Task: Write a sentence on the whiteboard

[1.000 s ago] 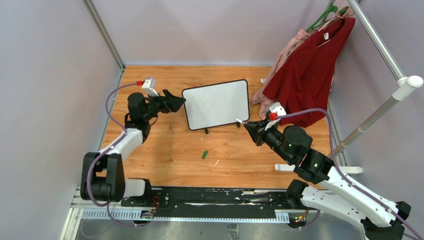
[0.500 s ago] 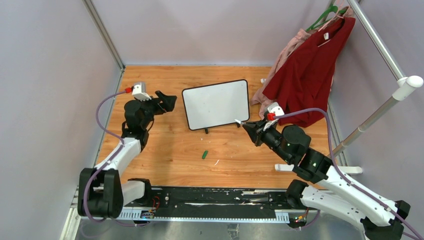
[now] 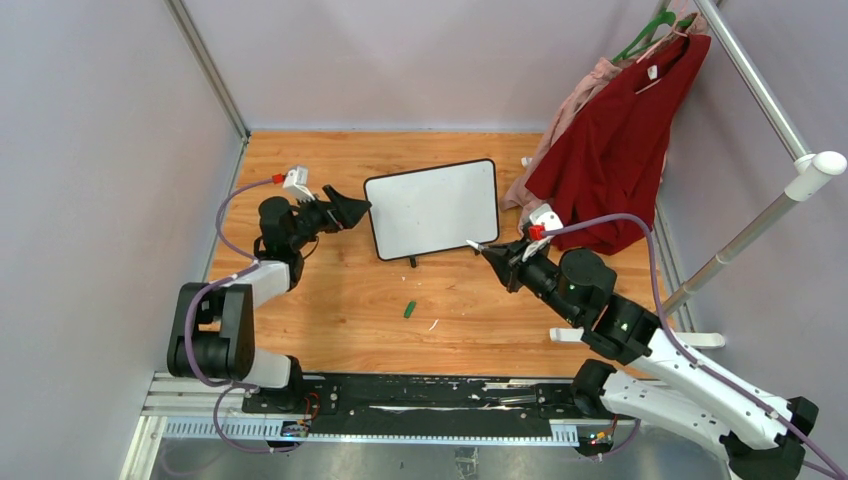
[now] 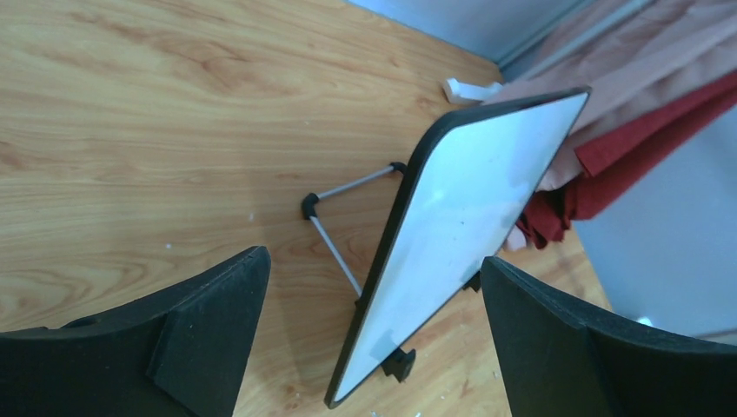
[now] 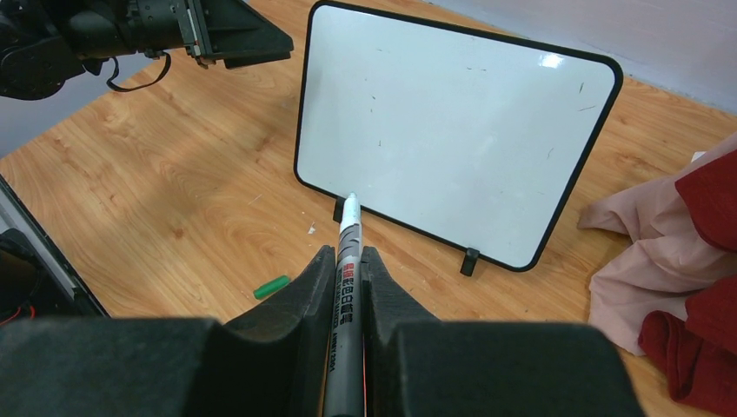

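Evidently writing hasn't begun: right pincer (image 5: 348, 254) clamps a marker (image 5: 349, 228) near the blank whiteboard (image 5: 452, 130), left pincer (image 3: 352, 206) gapes empty; next, touch tip to board.

Green cap (image 3: 409, 309) on wooden table (image 3: 330, 300); red garment (image 3: 620, 160) and pink garment (image 3: 581, 98) at right.

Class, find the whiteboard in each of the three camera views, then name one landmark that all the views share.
Top view: whiteboard stands near the centre, slightly above the middle.
Left wrist: whiteboard right of centre, seen obliquely from its side.
Right wrist: whiteboard upper centre, face toward the camera.
Shared landmark: red garment, right of the whiteboard in all three.
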Motion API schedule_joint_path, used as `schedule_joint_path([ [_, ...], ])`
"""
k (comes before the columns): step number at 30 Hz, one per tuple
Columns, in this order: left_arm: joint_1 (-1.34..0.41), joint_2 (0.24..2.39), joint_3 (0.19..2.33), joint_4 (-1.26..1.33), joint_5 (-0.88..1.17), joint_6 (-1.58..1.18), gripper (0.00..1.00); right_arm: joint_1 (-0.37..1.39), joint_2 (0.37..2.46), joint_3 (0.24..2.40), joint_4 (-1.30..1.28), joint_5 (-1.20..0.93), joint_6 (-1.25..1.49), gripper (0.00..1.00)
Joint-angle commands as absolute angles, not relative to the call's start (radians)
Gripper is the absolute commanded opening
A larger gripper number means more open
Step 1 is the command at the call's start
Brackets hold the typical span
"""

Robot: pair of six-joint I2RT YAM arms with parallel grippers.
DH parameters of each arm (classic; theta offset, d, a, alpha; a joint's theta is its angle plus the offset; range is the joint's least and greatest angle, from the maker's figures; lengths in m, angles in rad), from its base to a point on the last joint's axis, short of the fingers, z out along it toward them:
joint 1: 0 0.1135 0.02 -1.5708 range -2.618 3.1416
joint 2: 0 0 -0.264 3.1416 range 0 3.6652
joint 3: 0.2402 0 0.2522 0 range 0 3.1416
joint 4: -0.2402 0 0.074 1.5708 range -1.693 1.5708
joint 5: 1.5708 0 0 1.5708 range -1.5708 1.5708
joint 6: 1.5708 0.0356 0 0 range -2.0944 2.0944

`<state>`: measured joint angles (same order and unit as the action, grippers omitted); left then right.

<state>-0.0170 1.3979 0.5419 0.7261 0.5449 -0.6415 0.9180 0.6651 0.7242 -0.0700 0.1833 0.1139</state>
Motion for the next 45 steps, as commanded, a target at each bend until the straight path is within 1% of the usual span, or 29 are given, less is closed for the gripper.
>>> schedule_joint_path([
  [1,-0.009,1.453,0.535,0.901,0.678,-0.676,0.96,0.907,0.686,0.754,-0.022,0.165,0.120,0.00],
  [3,-0.009,1.475,0.526,0.962,0.696,-0.698,0.95,0.907,0.703,0.763,-0.017,0.156,0.124,0.00],
  [10,-0.009,1.539,0.518,1.027,0.723,-0.712,0.87,0.907,0.753,0.789,0.025,0.118,0.138,0.00],
  [14,-0.009,1.600,0.510,1.114,0.747,-0.756,0.77,0.907,0.786,0.801,0.048,0.094,0.149,0.00],
  [20,-0.009,1.655,0.498,1.221,0.760,-0.814,0.66,0.908,0.820,0.819,0.064,0.078,0.156,0.00],
  [29,-0.011,1.689,0.488,1.240,0.758,-0.814,0.57,0.908,0.878,0.833,0.123,0.059,0.180,0.00],
  [37,-0.015,1.711,0.485,1.254,0.746,-0.808,0.48,0.910,0.973,0.881,0.160,0.074,0.185,0.00],
  [45,-0.044,1.724,0.476,1.248,0.729,-0.785,0.45,0.934,1.074,0.941,0.186,0.138,0.168,0.00],
])
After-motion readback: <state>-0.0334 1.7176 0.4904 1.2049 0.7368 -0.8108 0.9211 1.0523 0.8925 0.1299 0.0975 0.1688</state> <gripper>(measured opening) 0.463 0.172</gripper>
